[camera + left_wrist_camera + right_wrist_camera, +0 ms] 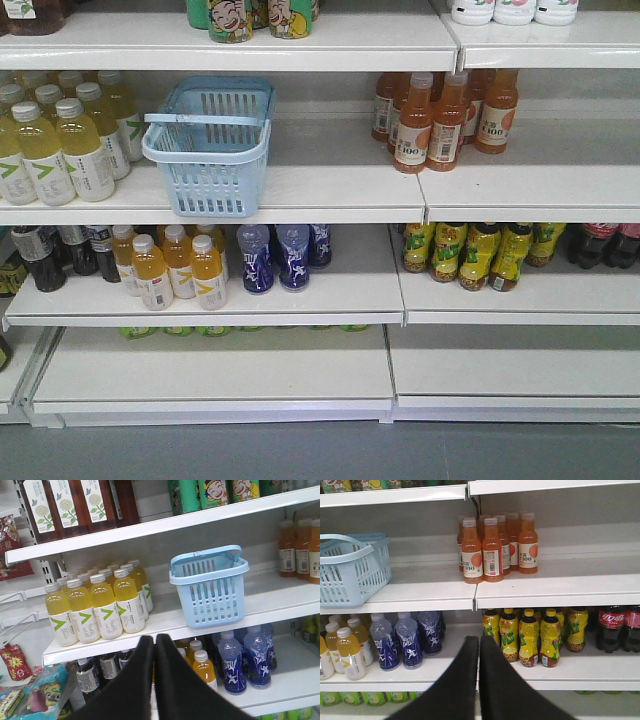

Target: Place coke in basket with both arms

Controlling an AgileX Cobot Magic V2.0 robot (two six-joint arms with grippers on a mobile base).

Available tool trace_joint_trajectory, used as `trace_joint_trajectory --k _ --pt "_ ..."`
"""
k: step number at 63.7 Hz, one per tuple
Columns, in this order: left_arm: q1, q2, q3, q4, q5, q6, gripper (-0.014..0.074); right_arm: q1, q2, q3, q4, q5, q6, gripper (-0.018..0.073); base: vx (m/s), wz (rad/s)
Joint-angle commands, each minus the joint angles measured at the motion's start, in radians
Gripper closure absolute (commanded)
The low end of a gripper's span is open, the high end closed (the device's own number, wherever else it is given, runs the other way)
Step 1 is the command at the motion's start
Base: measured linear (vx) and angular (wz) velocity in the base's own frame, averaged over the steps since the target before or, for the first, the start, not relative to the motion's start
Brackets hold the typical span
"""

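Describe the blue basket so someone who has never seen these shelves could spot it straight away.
On the white shelving, find the shelf with pale yellow bottles at the left and orange bottles at the right. The basket stands between them, nearer the yellow ones. It alone is no bottle: light blue plastic with slotted walls and a loop handle.

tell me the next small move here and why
Probably bring the right gripper closer to the shelves. The coke is already in view; the dark cola bottles stand at the far right. Its fingers and those of the left gripper are shut on nothing, and the basket on the shelf holds nothing visible.
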Motion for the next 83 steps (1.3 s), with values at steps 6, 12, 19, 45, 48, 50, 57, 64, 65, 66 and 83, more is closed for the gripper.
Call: trace_joint_trajectory --k 6,12,19,45,48,50,57,64,65,66,83 --pt "-0.006 -0.013 -0.001 -0.003 -0.076 -0.003 0.0603 -0.007 -0.018 0.011 -0.008 -0.077 -0.013 0.0568 0.11 -0.01" --pt "-0.006 -0.013 -0.001 -0.003 -0.076 -0.003 0.0603 -0.007 -0.018 0.011 -0.008 -0.077 -0.013 0.0568 0.10 -0.01" --pt "-0.006 -0.013 -0.001 -0.003 -0.076 -0.003 0.0603 -0.007 -0.018 0.011 -0.008 -0.077 -0.013 0.0568 0.10 -0.01" --pt "-0.006 -0.013 -0.001 -0.003 -0.076 -0.003 0.0603 -0.007 -0.018 0.011 -0.008 -0.077 -0.013 0.0568 0.09 0.00" --pt "-0.006 -0.013 -0.001 -0.003 -0.076 -0.003 0.0603 -0.007 -0.018 0.011 -0.008 -0.077 -0.013 0.0568 0.07 0.01" --pt "-0.006 -0.013 -0.001 -0.003 -0.076 -0.003 0.0603 -0.007 -0.018 0.011 -0.008 -0.077 -0.013 0.0568 0.07 0.01" --pt "-0.006 -0.013 -0.001 -0.003 -0.076 -0.003 0.0603 -0.007 -0.018 0.011 -0.008 -0.077 -0.013 0.0568 0.07 0.01" --pt "-0.006 -0.013 -0.001 -0.003 -0.076 -0.003 0.0603 -0.007 -0.018 0.011 -0.008 -0.077 -0.013 0.0568 0.06 0.01" --pt "-0.006 -0.013 -0.001 -0.003 -0.076 -0.003 0.0603 -0.007 -0.018 0.011 -0.008 -0.077 -0.013 0.0568 0.06 0.01" --pt "-0.006 -0.013 -0.001 -0.003 -0.076 -0.003 0.0603 -0.007 -0.018 0.011 -0.008 -0.077 -0.013 0.0568 0.06 0.01" --pt "-0.006 -0.013 -0.001 -0.003 -0.076 -0.003 0.0603 -0.007 -0.018 0.011 -0.008 -0.077 -0.013 0.0568 0.06 0.01"
